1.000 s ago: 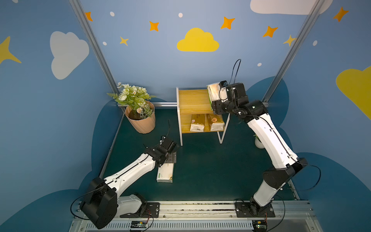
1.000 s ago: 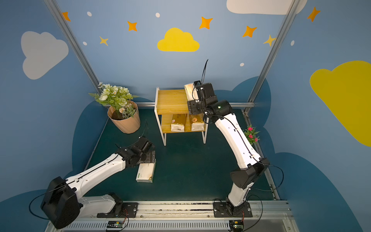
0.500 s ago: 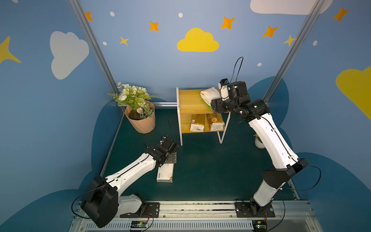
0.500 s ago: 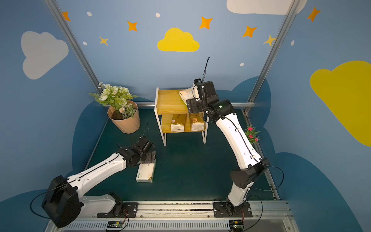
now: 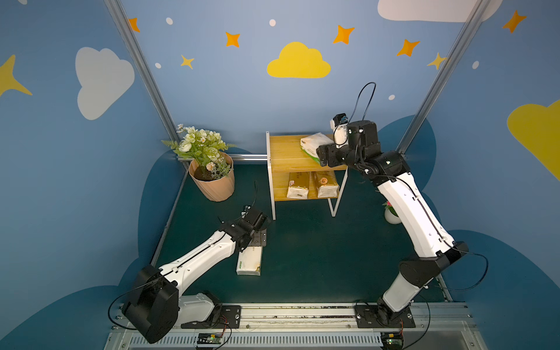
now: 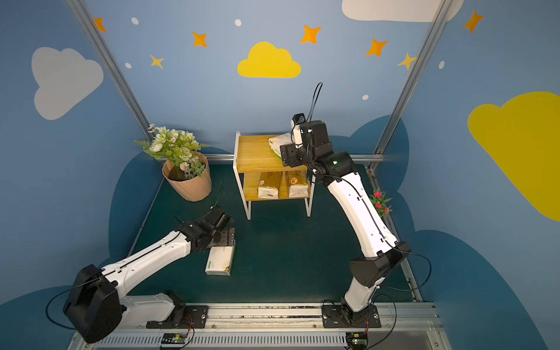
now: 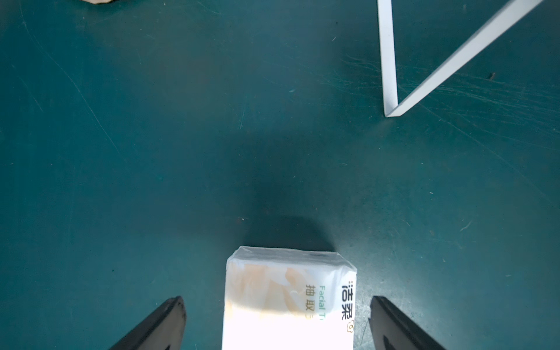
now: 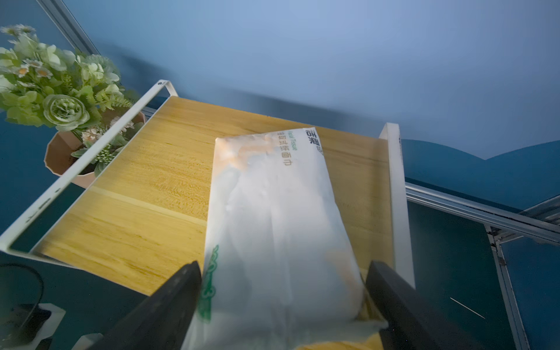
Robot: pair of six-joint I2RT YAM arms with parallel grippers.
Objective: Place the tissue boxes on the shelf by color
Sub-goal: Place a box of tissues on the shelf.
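At upper centre, right gripper (image 8: 283,266), grip unclear, is shelving a white pack (image 5: 313,144); left gripper (image 7: 276,299), wide, should grasp the last pack (image 5: 250,260).

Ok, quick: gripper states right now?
Left gripper: open, straddling the white floor pack, not touching.
Right gripper: open around the other white pack, lying on the shelf.

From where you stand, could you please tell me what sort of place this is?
Probably a staged robot test booth, not a real room: blue walls with painted clouds, bare aluminium posts at the corners, and two arms bolted to a floor rail facing a small shelf.
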